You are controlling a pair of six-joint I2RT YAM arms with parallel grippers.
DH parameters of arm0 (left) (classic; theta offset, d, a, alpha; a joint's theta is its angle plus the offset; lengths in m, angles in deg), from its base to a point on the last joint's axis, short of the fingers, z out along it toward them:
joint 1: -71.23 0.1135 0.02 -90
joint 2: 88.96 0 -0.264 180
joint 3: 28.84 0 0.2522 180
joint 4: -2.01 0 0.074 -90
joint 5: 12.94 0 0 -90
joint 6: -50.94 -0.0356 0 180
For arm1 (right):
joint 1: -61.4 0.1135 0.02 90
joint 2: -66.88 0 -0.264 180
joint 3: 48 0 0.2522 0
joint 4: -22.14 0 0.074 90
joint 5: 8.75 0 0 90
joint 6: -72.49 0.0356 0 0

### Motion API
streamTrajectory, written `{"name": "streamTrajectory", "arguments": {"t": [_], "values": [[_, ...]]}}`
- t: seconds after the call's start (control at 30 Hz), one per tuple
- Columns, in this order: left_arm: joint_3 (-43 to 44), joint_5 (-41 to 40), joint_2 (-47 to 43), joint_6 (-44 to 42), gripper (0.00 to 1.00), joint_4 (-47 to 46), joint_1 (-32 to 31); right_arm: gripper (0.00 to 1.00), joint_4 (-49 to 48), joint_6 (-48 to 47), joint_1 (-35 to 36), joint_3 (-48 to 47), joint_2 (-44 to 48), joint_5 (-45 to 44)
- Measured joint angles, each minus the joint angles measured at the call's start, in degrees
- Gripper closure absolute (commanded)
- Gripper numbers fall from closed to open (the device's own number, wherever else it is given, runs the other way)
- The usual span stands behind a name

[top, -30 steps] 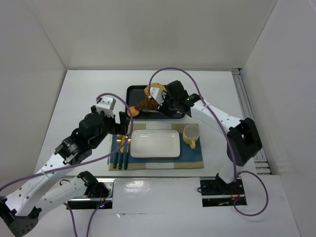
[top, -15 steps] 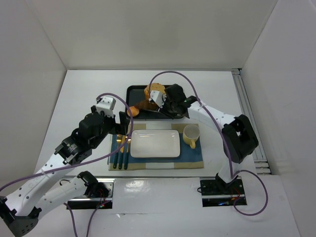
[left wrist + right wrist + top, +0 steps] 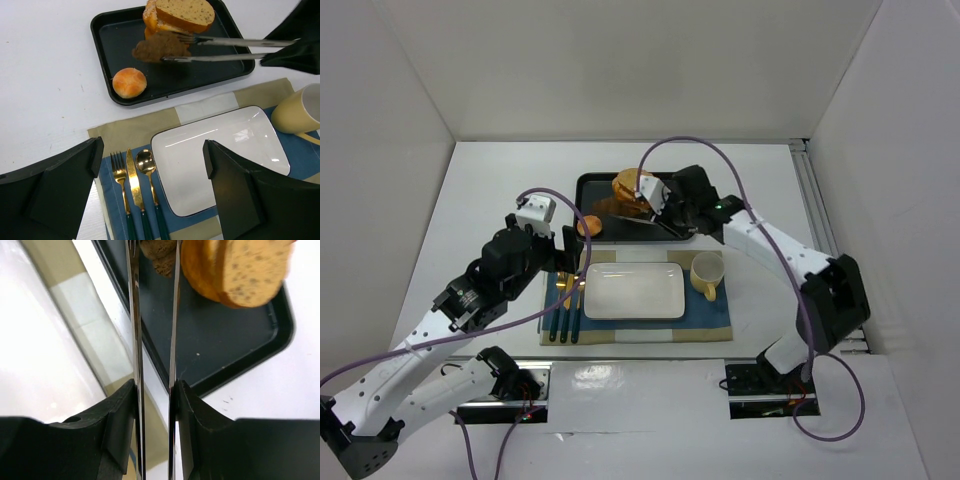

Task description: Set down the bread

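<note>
White tabletop [image 3: 500,190]: at the black tray [image 3: 107,45], the dark pastry [image 3: 157,47] is pinched by tongs [image 3: 235,50] gripped in the right end effector [image 3: 152,405]. It is judged light and crumbly, best squeezed gently mid-body. The left end effector [image 3: 152,150] is held open.

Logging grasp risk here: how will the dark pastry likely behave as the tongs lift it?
The dark pastry looks small and airy, so it is probably light. Its rough, crumbly surface suggests it may flake or dent if squeezed hard. The tongs pinch it between thin, smooth metal tips, so it could pivot or slip out over the tray.
</note>
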Motion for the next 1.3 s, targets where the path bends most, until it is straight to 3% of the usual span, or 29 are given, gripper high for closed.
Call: {"name": "streamTrajectory", "arguments": {"t": [0.27, 0.57, 0.67, 0.77, 0.87, 0.97, 1.3], "values": [[0.0, 0.0, 0.0, 0.0, 0.00, 0.0, 0.0, 0.83, 7.8, -4.1, -1.9, 5.7, 18.4, 10.1], [0.0, 0.0, 0.4, 0.0, 0.00, -0.2, 0.0, 0.81, 23.4, -8.5, -1.7, 10.5, 20.3, 15.5], [0.0, 0.0, 0.5, 0.0, 0.00, -0.2, 0.0, 0.73, 24.6, -9.0, -1.6, 10.5, 20.3, 15.9], [0.0, 0.0, 0.5, 0.0, 0.00, -0.2, 0.0, 0.56, 25.0, -9.0, -1.0, 10.6, 20.2, 15.7], [0.0, 0.0, 0.5, 0.0, 0.00, -0.2, 0.0, 0.50, 25.1, -8.9, 0.2, 10.6, 19.5, 15.3], [0.0, 0.0, 0.5, 0.0, 0.00, -0.2, 0.0, 0.36, 25.3, -8.9, 1.0, 10.5, 18.4, 14.8], [0.0, 0.0, 0.5, 0.0, 0.00, -0.2, 0.0, 0.31, 26.0, -9.2, 1.6, 7.1, 18.0, 14.1]]}}
